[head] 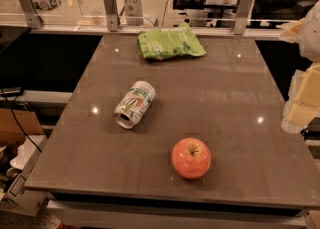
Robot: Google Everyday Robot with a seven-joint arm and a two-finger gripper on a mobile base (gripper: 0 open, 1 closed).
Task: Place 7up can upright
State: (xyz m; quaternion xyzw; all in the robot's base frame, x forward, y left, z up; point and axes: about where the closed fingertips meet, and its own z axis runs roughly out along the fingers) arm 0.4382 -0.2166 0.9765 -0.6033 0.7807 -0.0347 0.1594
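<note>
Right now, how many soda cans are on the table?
1: the 7up can lies on its side, left of centre. None seems hidden. The pincer hangs far right.

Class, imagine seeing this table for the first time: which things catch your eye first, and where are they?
A red apple sits near the front edge of the table, and a soda can lies on its side left of the middle. A green snack bag lies at the far edge, and the pale gripper hangs beside the right edge.
</note>
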